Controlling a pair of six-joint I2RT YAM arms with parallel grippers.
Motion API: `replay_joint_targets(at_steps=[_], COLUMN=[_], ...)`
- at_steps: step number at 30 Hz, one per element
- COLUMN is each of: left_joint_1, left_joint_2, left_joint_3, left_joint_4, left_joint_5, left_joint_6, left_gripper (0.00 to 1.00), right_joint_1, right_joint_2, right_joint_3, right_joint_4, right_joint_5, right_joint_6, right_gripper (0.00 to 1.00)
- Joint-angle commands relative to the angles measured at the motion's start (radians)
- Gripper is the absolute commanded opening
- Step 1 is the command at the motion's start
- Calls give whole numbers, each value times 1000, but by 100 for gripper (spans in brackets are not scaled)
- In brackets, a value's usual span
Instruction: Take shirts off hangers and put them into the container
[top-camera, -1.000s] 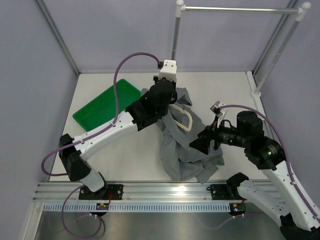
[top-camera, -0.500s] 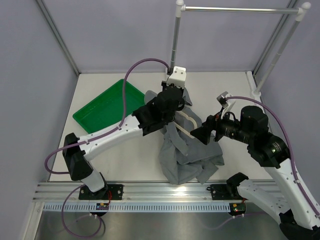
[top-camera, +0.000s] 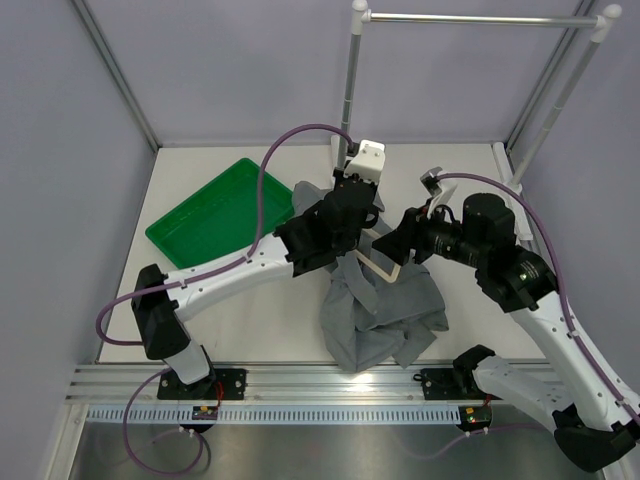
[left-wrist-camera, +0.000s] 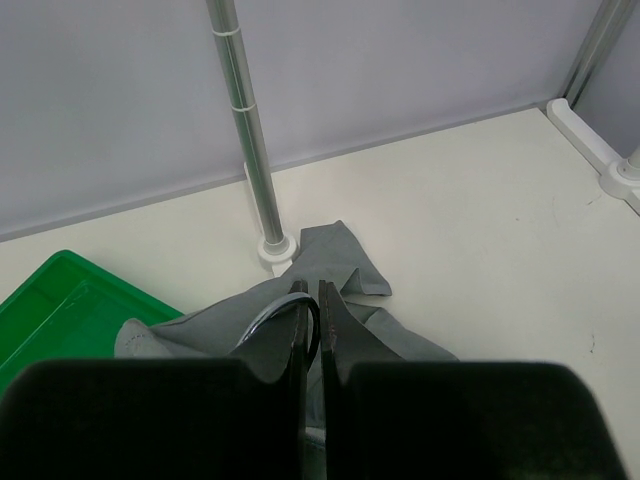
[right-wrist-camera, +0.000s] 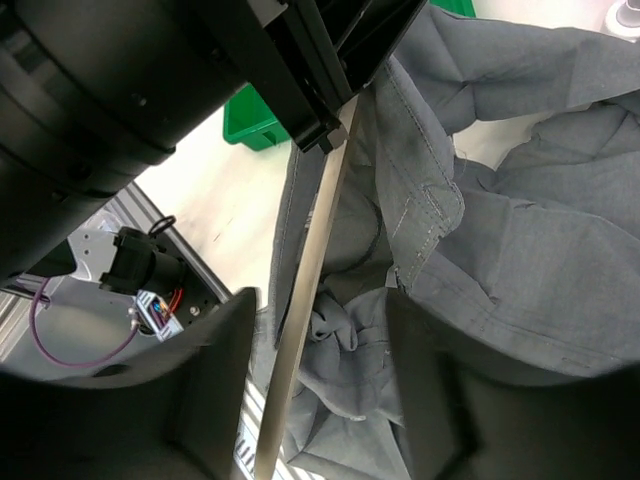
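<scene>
Plainly the shirt (top-camera: 385, 320) is not yet free. It hangs in grey folds from the hanger over the desk (top-camera: 250, 320) just right of the tray (top-camera: 210, 220), one edge near the tray's rim, and the hanger (top-camera: 380, 263) is partly buried in it. The left tool (left-wrist-camera: 312, 305) is pinched tight on the hanger's wire hook, right of the tray. The right tool (top-camera: 403, 247), further from the tray, has its jaws apart, straddling the cream hanger arm and a fold of cloth. The shirt looks light and soft, apt to bunch and drag, so a thick fold near the collar or shoulder should give the surest hold. The hanger is stiff, thin and probably slick, and is best held at the hook or arm.
</scene>
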Motion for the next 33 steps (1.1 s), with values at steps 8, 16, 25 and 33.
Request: replay_joint_targets(at_steps=[8,16,25,33], left_joint_1=[-17,-19,-23,-25], left_joint_2=[-17,-24,-52,-100], left_joint_3=[-15,-18,-7,52], left_joint_4=[126,118,60,-138], left_joint_5=[-54,-48,-13,99], left_joint_6=[21,16,-8,-112], left_gripper=[0,0,45,89], right_joint_1=[9,9,9,9], right_joint_2=[19,18,10,0], right_joint_3=[-8,-12,-23,-49], right_joint_4=[89,83,66,63], right_joint_5=[-30,-44,-20,33], right_joint_6=[32,30,19,6], right_gripper=[12,0,0,0])
